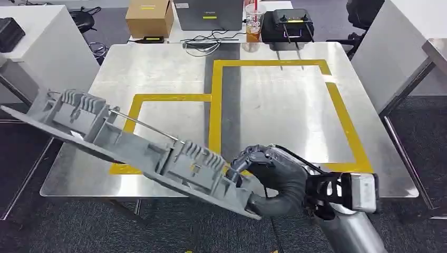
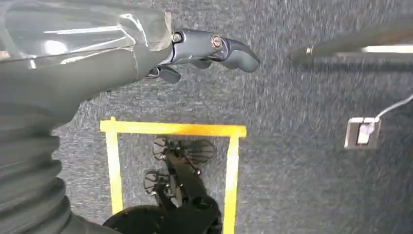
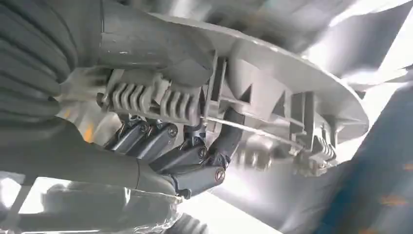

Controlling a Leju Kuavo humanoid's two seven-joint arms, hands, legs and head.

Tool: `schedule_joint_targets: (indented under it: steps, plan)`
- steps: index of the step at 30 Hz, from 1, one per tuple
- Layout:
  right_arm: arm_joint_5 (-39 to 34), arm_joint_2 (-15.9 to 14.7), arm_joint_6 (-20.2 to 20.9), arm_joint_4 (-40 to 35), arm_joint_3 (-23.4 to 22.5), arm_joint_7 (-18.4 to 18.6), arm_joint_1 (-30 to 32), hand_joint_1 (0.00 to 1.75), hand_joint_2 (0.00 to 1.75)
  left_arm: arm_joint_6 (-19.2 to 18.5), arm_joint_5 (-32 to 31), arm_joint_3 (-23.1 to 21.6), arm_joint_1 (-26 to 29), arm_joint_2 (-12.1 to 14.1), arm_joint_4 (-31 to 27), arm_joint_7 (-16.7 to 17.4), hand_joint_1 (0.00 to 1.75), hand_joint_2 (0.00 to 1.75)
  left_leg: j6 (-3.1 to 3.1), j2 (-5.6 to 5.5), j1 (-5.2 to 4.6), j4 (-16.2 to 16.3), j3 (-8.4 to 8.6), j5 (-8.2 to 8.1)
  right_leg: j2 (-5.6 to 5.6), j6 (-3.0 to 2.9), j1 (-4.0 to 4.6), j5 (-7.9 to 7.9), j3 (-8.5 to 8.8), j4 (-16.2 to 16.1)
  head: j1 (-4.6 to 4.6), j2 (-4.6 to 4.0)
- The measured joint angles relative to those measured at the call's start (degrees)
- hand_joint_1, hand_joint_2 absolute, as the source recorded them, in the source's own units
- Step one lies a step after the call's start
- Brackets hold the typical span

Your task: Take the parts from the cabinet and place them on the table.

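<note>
A round grey ribbed plastic part [image 1: 132,145] hangs tilted over the near left side of the steel table [image 1: 274,105], its far edge high at the left. My right hand [image 1: 271,176] grips its near edge, fingers wrapped over the ribs. In the right wrist view the same part [image 3: 272,92] runs away from the hand [image 3: 180,146], thumb on one side and dark fingers [image 3: 195,161] on the other. My left hand [image 2: 204,51] hangs over dark carpet with its fingers apart and nothing in it.
Yellow tape [image 1: 216,105] marks two rectangles on the table. At the far edge stand a cardboard box [image 1: 149,17], a grey case [image 1: 208,13], a drink cup [image 1: 254,23] and a black controller [image 1: 287,23]. White tables flank both sides. A floor socket [image 2: 361,131] lies on the carpet.
</note>
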Motion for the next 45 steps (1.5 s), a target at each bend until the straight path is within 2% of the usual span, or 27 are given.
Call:
schedule_joint_targets:
  steps: [2, 3, 5, 7, 8, 10, 11, 13, 15, 17, 18, 20, 22, 24, 26, 27, 30, 31, 32, 33, 35, 37, 39, 41, 42, 43, 45]
  plan:
    - [8.9, -1.1, -4.7, -0.5, -0.5, 0.1, 0.2, 1.73, 1.75, 0.0, 1.7, 0.0, 0.2, -0.3, -0.5, 0.7, 0.00, 1.75, 0.19, -0.08, 0.65, -2.1, 1.72, 0.84, 0.03, 0.38, 0.16, -0.60, -0.32, 1.0, 0.15, 0.00]
    - [14.0, -1.9, -7.5, -0.5, -0.9, 0.1, 0.1, 1.73, 1.75, -0.1, 2.5, 0.0, 0.2, -0.4, -0.6, 0.8, 0.00, 1.75, 0.40, -0.14, 0.72, -2.3, 1.89, 0.93, 0.02, 0.18, 0.15, -2.08, -1.70, 3.9, 0.17, 0.00]
    - [21.5, -3.6, -10.3, -0.2, -2.3, 0.3, 0.1, 1.73, 1.75, -0.2, 2.7, 0.0, 0.3, -0.4, -0.8, 1.2, 0.00, 1.75, 0.57, -0.39, 0.71, -2.3, 1.88, 0.84, 0.03, -0.03, -0.01, -5.65, -6.65, 13.3, 0.11, 0.00]
    - [26.8, -4.9, -11.8, 0.6, -3.9, 1.2, 0.2, 1.73, 1.75, -0.3, 2.6, 0.0, 0.5, -0.5, -1.0, 1.1, 0.00, 1.75, 0.58, -0.69, 0.72, -2.3, 1.83, 0.78, 0.02, 0.65, -0.11, -6.32, -9.68, 17.9, 0.17, 0.00]
    - [29.4, -5.6, -12.5, 1.0, -4.7, 2.0, 0.2, 1.73, 1.75, -0.3, 2.3, 0.0, 0.6, -0.5, -1.0, 0.9, 0.00, 1.75, 0.55, -0.87, 0.74, -2.2, 1.88, 0.72, 0.01, 1.35, -0.29, -4.96, -9.17, 15.9, 0.17, 0.00]
    - [35.3, -6.9, -13.8, 1.6, -6.3, 3.6, -0.2, 1.73, 1.75, -0.3, 2.0, 0.0, 0.7, -0.7, -0.9, 0.4, 0.00, 1.75, 0.17, -1.07, 0.82, -1.9, 2.09, 0.40, -0.02, 2.81, -0.71, -0.05, -4.54, 5.4, 0.15, 0.00]
    - [37.9, -7.3, -14.5, 2.1, -6.9, 4.5, -0.5, 1.73, 1.75, -0.4, 1.8, 0.0, 0.7, -0.7, -1.0, 0.1, 0.00, 1.75, -0.17, -1.12, 0.72, -1.5, 1.94, 0.09, -0.06, 3.11, -0.92, 1.66, -2.38, 0.6, 0.19, 0.00]
    - [41.8, -8.5, -15.0, 3.2, -7.5, 5.7, -1.0, 1.73, 1.75, -0.5, 1.5, 0.0, 0.7, -0.7, -1.1, -0.3, 0.00, 1.75, -0.69, -1.13, 0.29, -0.7, 1.46, -0.44, 0.07, 1.40, -0.68, 1.89, -2.12, 0.2, 0.09, 0.00]
    - [45.4, -9.8, -15.1, 4.4, -7.7, 6.4, -1.8, 1.73, 1.75, -0.7, 1.1, 0.0, 0.9, -0.7, -1.1, -0.7, 0.00, 1.75, -0.95, -1.06, 0.44, -0.8, 1.51, -0.37, 0.12, 0.66, -0.33, 1.94, -2.16, 0.2, 0.15, 0.00]
    - [48.3, -10.9, -15.1, 5.8, -7.5, 6.8, -3.5, 1.73, 1.75, -0.7, 0.8, 0.0, 0.8, -0.8, -1.1, -1.0, 0.00, 1.75, -1.51, -0.87, 0.56, 0.2, 1.01, -1.21, 0.14, 0.17, -1.04, 2.10, -1.84, 0.0, 0.13, 0.00]
    - [49.4, -11.5, -15.0, 6.6, -7.4, 7.1, -4.3, 1.73, 1.75, -0.7, 0.6, 0.0, 0.8, -0.8, -1.1, -1.2, 0.00, 1.75, -1.94, -0.72, 0.70, 2.6, 0.04, -2.75, 0.11, -0.07, -1.09, 1.99, -1.69, 0.0, -0.35, 0.00]
    - [51.4, -12.3, -14.2, 8.8, -6.6, 7.6, -6.5, 1.73, 1.75, -0.7, 0.1, 0.0, 0.8, -0.7, -1.1, -1.6, 0.00, 1.75, -2.55, -0.54, 1.17, 11.9, -4.47, -6.92, 0.11, -0.17, -1.00, 1.92, -1.68, 0.0, -0.37, 0.00]
    - [53.2, -13.0, -13.3, 12.1, -5.3, 8.2, -8.6, 1.73, 1.75, -0.8, -0.1, 0.0, 0.8, -0.9, -1.0, -1.8, 0.00, 1.75, -2.72, -0.46, 1.35, 17.5, -7.69, -8.09, 0.11, -0.19, -0.93, 1.87, -1.66, 0.0, -0.35, 0.00]
    - [54.1, -13.3, -12.3, 14.8, -4.4, 8.4, -10.2, 1.73, 1.75, -0.8, -0.4, 0.0, 0.8, -0.9, -0.9, -1.9, 0.00, 1.75, -2.46, -0.30, 1.35, 12.8, -5.79, -4.65, 0.12, -0.18, -0.85, 1.84, -1.54, 0.0, -0.37, 0.00]
    - [54.9, -13.4, -11.6, 18.3, -3.0, 8.1, -12.6, 1.73, 1.75, -0.8, -0.7, 0.0, 0.7, -0.9, -0.9, -2.1, 0.00, 1.75, -1.45, -0.29, 1.11, 1.7, -0.34, 0.51, 0.21, -0.15, -0.77, 1.82, -1.35, 0.0, -0.37, 0.00]
    - [55.3, -13.5, -11.6, 20.1, -2.5, 7.6, -13.6, 1.73, 1.75, -0.7, -1.0, 0.0, 0.5, -0.7, -0.9, -2.3, 0.00, 1.75, -1.05, -0.28, 0.78, -0.3, 0.75, -0.26, 0.22, -0.07, -0.69, 1.79, -1.46, 0.0, -0.26, 0.00]
    - [56.7, -13.6, -11.7, 27.1, 0.4, 5.7, -16.9, 1.73, 1.75, 0.0, -1.4, 0.0, 0.4, -0.5, -0.4, -2.8, 0.00, 1.75, -0.77, -0.26, 0.28, -0.5, 0.81, -0.15, 0.18, 0.81, -0.80, 1.90, -1.72, -0.2, -0.35, 0.00]
    - [57.2, -13.6, -11.8, 29.1, 1.1, 5.1, -17.6, 1.73, 1.75, 0.1, -1.6, 0.0, 0.4, -0.3, -0.1, -3.1, 0.00, 1.75, -0.39, -0.30, 0.25, -1.0, 0.96, 0.13, 0.14, 1.17, -0.72, 2.03, -1.51, -0.6, -0.35, 0.00]
    - [57.6, -13.7, -11.8, 31.1, 1.7, 4.5, -18.4, 1.73, 1.75, 0.4, -1.8, -0.1, 0.3, -0.3, 0.2, -3.2, 0.00, 1.75, 0.00, -0.29, 1.08, -2.2, 1.79, 0.83, 0.05, 1.36, -0.70, 1.65, -1.94, -0.1, -0.24, 0.02]
    - [57.7, -13.7, -11.9, 33.4, 2.6, 3.6, -19.7, 1.73, 1.75, 0.3, -1.8, -0.1, 0.3, -0.3, 0.5, -3.5, 0.00, 1.75, 0.25, -0.37, 0.78, -2.8, 2.09, 0.99, 0.06, 1.28, -0.56, 0.93, -2.59, 1.4, -0.18, 0.00]
    - [58.4, -13.5, -12.0, 38.9, 4.8, 1.6, -23.1, 1.73, 1.75, 0.3, -1.8, 0.0, -0.1, 0.1, 1.3, -3.6, 0.00, 1.75, 0.43, -0.28, 0.66, -2.7, 2.01, 1.06, 0.07, 0.53, -0.55, -2.52, -6.92, 9.8, -0.22, 0.00]
    - [59.2, -13.2, -12.0, 44.3, 7.3, 0.0, -25.1, 1.73, 1.75, 0.7, -1.7, 0.0, -0.3, 0.3, 2.0, -4.1, 0.00, 1.75, 0.53, -0.32, 0.58, -2.7, 2.03, 0.99, 0.07, 0.74, -0.57, -4.34, -10.98, 17.5, -0.18, 0.00]
    - [60.0, -12.4, -12.0, 49.1, 9.1, -0.7, -26.7, 1.73, 1.75, 1.0, -1.7, -0.1, -0.3, 0.4, 2.6, -4.4, 0.00, 1.75, 0.47, -0.60, 0.66, -2.5, 2.10, 0.94, 0.03, 1.78, -0.88, -2.11, -9.80, 14.1, -0.15, 0.00]
    - [60.7, -11.4, -11.9, 53.3, 10.9, -1.0, -29.2, 1.73, 1.75, 1.4, -1.8, -0.1, -0.4, 0.6, 3.2, -4.7, 0.00, 1.75, -0.03, -0.65, 0.75, -1.8, 2.00, 0.57, -0.03, 3.00, -1.19, 2.16, -4.87, 3.7, -0.15, 0.00]
    - [60.8, -10.7, -11.8, 55.8, 11.9, -1.2, -30.6, 1.73, 1.75, 1.7, -1.8, -0.1, -0.4, 0.9, 3.5, -5.0, 0.00, 1.75, -0.46, -0.66, 0.54, -1.2, 1.61, 0.22, -0.14, 2.84, -1.32, 2.68, -3.42, 0.1, -0.11, 0.00]
    - [60.8, -9.9, -11.6, 58.0, 12.8, -1.4, -31.7, 1.73, 1.75, 1.9, -1.8, -0.1, -0.4, 1.0, 3.8, -5.2, 0.00, 1.75, -0.80, -0.68, 0.32, -0.6, 1.28, -0.18, 0.20, 1.88, -1.01, 2.91, -3.05, 0.2, -0.33, 0.00]
    - [61.5, -8.9, -11.7, 61.7, 14.2, -1.5, -32.7, 1.73, 1.75, 2.3, -1.8, -0.1, -0.3, 1.3, 4.3, -5.5, 0.00, 1.75, -1.07, -0.69, 0.56, -0.8, 1.26, -0.04, 0.17, 1.14, -0.58, 2.94, -3.14, 0.3, -0.24, 0.00]
